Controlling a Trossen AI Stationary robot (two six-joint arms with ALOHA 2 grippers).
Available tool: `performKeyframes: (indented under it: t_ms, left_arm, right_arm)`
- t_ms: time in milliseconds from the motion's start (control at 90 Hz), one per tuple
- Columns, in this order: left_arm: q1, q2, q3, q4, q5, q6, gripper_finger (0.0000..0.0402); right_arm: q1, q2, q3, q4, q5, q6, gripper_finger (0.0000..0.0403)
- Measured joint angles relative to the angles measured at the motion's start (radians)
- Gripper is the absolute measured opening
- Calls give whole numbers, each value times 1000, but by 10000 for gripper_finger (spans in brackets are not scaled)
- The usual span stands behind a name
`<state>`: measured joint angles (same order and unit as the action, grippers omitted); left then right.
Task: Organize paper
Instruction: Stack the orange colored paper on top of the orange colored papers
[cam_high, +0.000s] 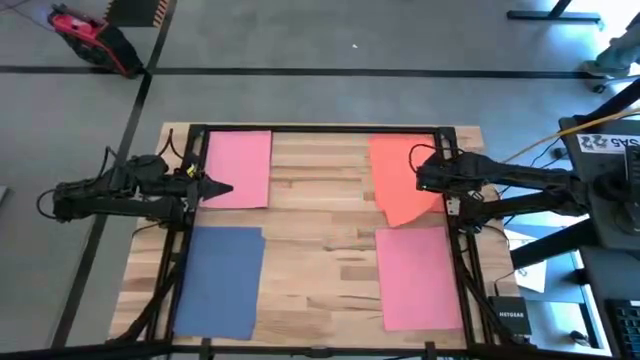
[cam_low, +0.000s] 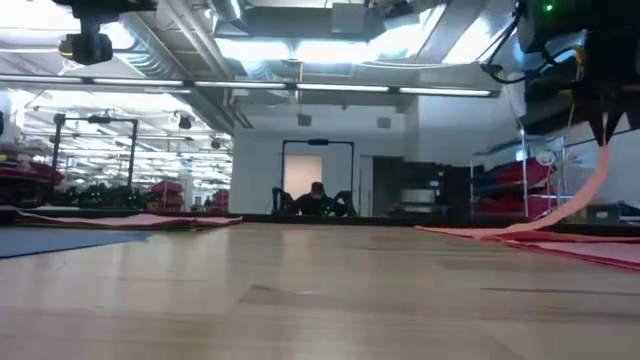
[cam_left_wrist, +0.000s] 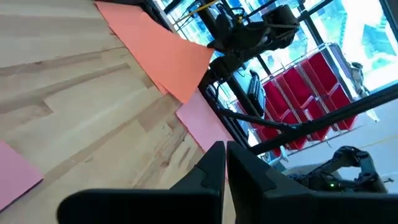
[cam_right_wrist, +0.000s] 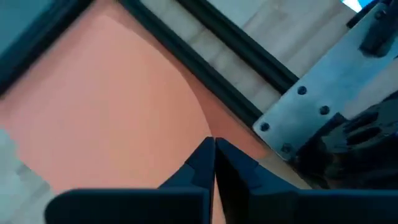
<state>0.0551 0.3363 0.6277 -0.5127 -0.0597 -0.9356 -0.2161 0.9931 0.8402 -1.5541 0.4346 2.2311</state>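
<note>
Five sheets of paper lie on the wooden table (cam_high: 320, 250). A pink sheet (cam_high: 240, 165) is at the far left, a blue sheet (cam_high: 220, 280) at the near left, two orange sheets, one on the other, at the far right and a second pink sheet (cam_high: 420, 275) at the near right. My right gripper (cam_high: 422, 180) is over the upper orange sheet's right part and shut on it. My left gripper (cam_high: 222, 187) hovers shut and holding nothing over the far-left pink sheet's near left part. My right gripper pinches the upper orange sheet at its right edge (cam_right_wrist: 208, 134) between its two fingers, coming from above. That side of the sheet (cam_low: 592, 185) curves up off the table to the fingers. The rest of the sheet (cam_low: 480, 232) lies flat.
A black frame (cam_high: 300, 128) runs along the table's far edge and down both sides. A strip of bare wood (cam_high: 320, 200) lies between the left and right sheets. Beyond the right edge are cables and a small box (cam_high: 506, 318).
</note>
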Motion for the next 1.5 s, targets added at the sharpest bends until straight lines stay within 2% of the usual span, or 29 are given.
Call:
performKeyframes:
  t_ms: [533,878,989,1167,1278,1500]
  left_arm:
    - [0,-1,0,-1,0,5,0]
    - [0,-1,0,-1,0,1,0]
    - [0,-1,0,-1,0,1,0]
    - [0,-1,0,-2,-5,11,0]
    - [0,-1,0,-1,-14,18,0]
    - [0,-1,0,-4,-15,18,0]
  right_arm:
    - [-2,33,0,28,44,27,0]
    - [-153,34,0,46,177,15,0]
    - [-158,68,0,67,168,8,0]
    - [-157,143,-39,169,56,-81,0]
    - [-157,164,-66,223,25,-121,0]
    - [-158,161,-70,175,-10,-237,21]
